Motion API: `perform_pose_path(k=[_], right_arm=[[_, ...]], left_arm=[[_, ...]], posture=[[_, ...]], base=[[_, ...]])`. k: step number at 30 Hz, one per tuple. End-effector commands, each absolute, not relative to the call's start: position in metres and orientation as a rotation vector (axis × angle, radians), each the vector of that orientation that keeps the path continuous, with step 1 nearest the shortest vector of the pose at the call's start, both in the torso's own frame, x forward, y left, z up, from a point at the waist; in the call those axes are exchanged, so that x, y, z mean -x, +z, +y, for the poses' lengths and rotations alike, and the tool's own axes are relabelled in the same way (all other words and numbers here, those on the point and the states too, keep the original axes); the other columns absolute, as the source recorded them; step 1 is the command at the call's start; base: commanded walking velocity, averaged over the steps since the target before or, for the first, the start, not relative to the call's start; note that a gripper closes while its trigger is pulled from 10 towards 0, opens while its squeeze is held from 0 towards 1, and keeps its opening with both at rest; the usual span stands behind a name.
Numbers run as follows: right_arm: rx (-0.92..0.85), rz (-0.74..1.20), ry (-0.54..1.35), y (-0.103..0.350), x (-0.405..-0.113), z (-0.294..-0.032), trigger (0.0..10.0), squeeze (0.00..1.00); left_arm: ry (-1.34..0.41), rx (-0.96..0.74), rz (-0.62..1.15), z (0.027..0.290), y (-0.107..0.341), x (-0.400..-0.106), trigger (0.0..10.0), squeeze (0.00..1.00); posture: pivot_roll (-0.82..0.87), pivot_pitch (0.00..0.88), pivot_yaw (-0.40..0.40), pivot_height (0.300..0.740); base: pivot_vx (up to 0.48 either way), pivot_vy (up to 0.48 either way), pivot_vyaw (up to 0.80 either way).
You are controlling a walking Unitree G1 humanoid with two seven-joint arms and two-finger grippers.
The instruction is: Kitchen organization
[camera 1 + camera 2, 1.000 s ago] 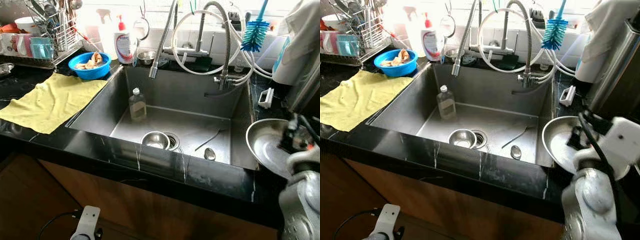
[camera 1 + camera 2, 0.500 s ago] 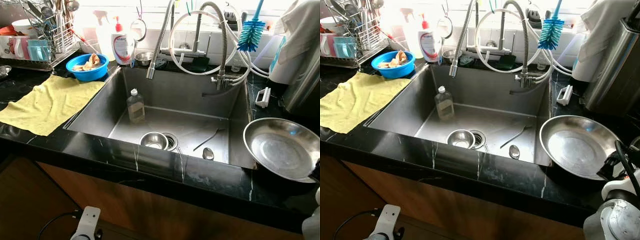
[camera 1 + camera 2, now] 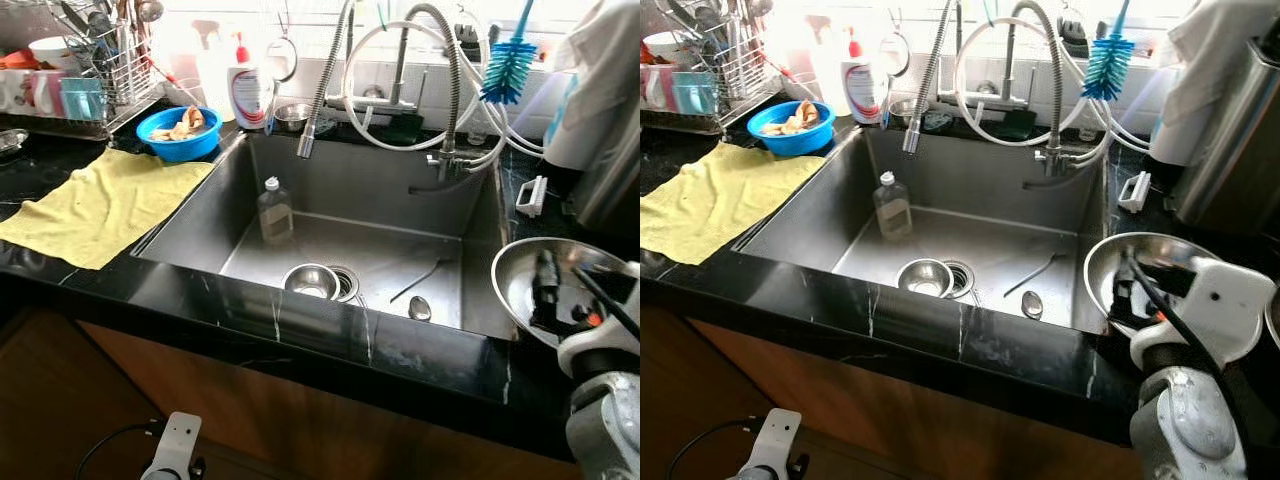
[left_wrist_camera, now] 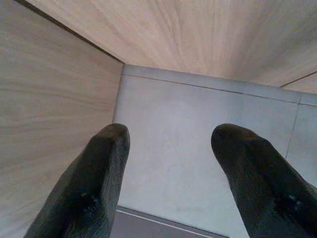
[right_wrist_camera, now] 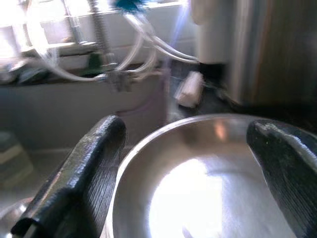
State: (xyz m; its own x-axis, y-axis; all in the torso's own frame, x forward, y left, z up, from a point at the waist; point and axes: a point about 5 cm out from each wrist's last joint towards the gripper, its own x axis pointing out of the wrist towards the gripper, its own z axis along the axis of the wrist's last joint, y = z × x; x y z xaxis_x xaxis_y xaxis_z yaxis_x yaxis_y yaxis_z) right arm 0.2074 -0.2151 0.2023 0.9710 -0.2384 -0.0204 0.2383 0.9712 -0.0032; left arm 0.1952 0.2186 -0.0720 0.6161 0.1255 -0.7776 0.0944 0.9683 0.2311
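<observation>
A large steel bowl sits on the black counter just right of the sink. My right gripper hovers over it, open. In the right wrist view the two black fingers stand wide apart with the bowl's far rim showing between them, not closed on it. Inside the sink lie a small steel bowl beside the drain, a clear soap bottle and a spoon. My left gripper hangs idle and open by a wooden cabinet front, above grey floor.
A yellow cloth covers the counter to the left. Behind it are a blue bowl of scraps, a dish rack and a pump bottle. Faucet hoses and a blue brush hang over the sink's back.
Half a second ago my right arm was low at the right edge and the big bowl lay uncovered. Now the gripper is back over the bowl. The bowl has stayed put.
</observation>
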Motion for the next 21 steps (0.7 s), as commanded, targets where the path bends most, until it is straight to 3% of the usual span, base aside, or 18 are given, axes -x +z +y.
perform_pose_path(k=[1, 8, 21], right_arm=[[0.051, 0.028, -0.139, 0.208, -0.215, -0.213, 10.0, 0.0], [0.259, 0.155, 0.176, 0.213, -0.229, -0.201, 10.0, 0.0], [0.329, 0.319, 0.255, 0.207, -0.238, -0.205, 10.0, 0.0]], left_arm=[[0.015, -0.273, 0.916, 0.22, -0.073, -0.193, 10.0, 0.0], [0.012, -0.273, 0.909, 0.219, -0.071, -0.196, 10.0, 0.0], [0.001, -0.273, 0.912, 0.219, -0.072, -0.195, 10.0, 0.0]], posture=[[-0.25, 0.0, 0.042, 0.74], [-0.24, 0.0, 0.043, 0.74], [-0.23, 0.0, 0.044, 0.74]], base=[[0.0, 0.0, 0.0], [0.0, 0.0, 0.0], [0.0, 0.0, 0.0]])
